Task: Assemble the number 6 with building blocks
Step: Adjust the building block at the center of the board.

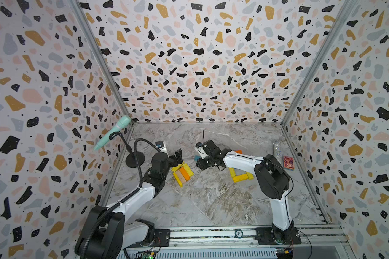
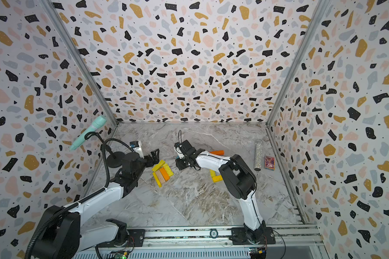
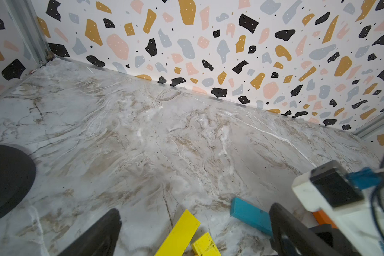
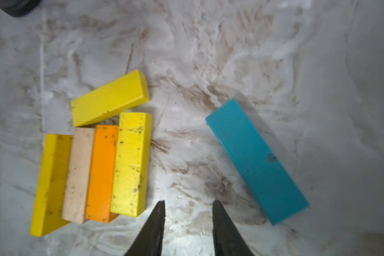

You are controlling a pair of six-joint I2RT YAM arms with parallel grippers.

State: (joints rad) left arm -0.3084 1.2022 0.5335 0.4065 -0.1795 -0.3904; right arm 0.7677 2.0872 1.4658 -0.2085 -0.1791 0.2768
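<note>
A pile of building blocks (image 1: 182, 172) lies left of centre: yellow, bare wood and orange planks side by side (image 4: 102, 172), with one yellow plank across their ends (image 4: 110, 97). A blue block (image 4: 257, 159) lies apart from the pile, flat on the table. My right gripper (image 4: 187, 202) hovers open over bare table between the pile and the blue block, holding nothing. My left gripper (image 3: 195, 209) is wide open and empty, just beyond the pile (image 3: 180, 235). Several yellow blocks (image 1: 240, 176) form an angular outline under my right arm, with an orange block (image 2: 216, 152) behind it.
A glittery tube (image 1: 277, 150) and a small red patterned box (image 1: 288, 162) lie near the right wall. A mint microphone (image 1: 112, 132) on a gooseneck stands on a round black base (image 1: 134, 159) at the left wall. Patterned walls close three sides.
</note>
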